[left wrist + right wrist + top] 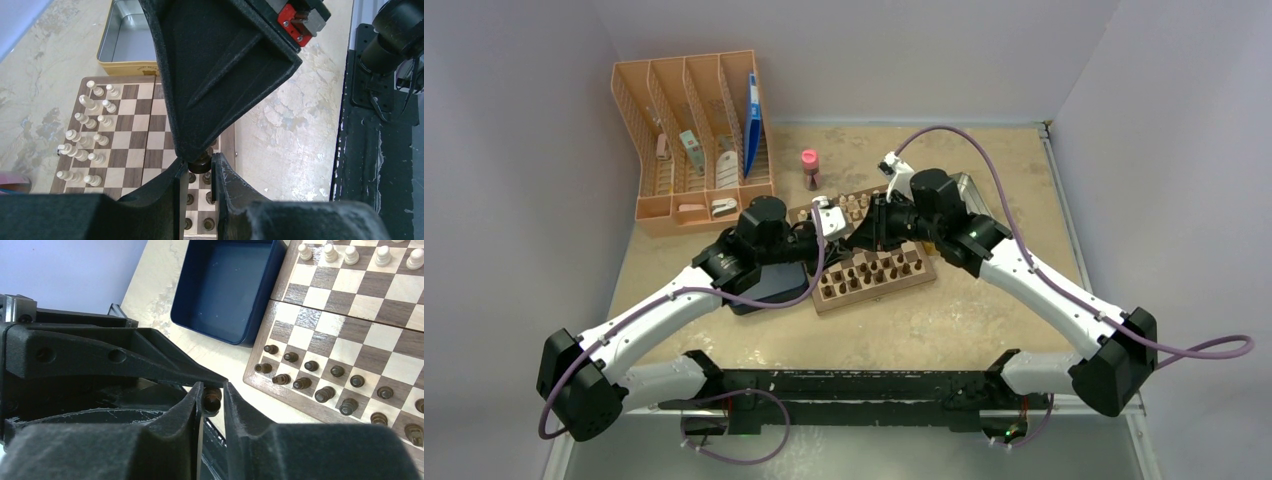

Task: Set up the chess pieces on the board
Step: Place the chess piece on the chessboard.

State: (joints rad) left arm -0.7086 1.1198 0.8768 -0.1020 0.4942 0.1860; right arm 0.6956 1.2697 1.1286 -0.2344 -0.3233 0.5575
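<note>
It looked like a handover in mid-air! The left gripper (199, 162) had its jaws drawn nearly together, pinching one dark chess piece (200, 165) up above the board (150, 140), on the side where the other dark pieces (325, 394) stood in their rows. The right gripper (213, 387) was there too, its fingers set narrowly either side of that same piece. Whether they had truly clamped, the views did not tell. To do it well, I'd judge, the right needed a firm, square hold on the piece before the left let go. After that, a straight lowering onto a free square, clear of the neighbours.
</note>
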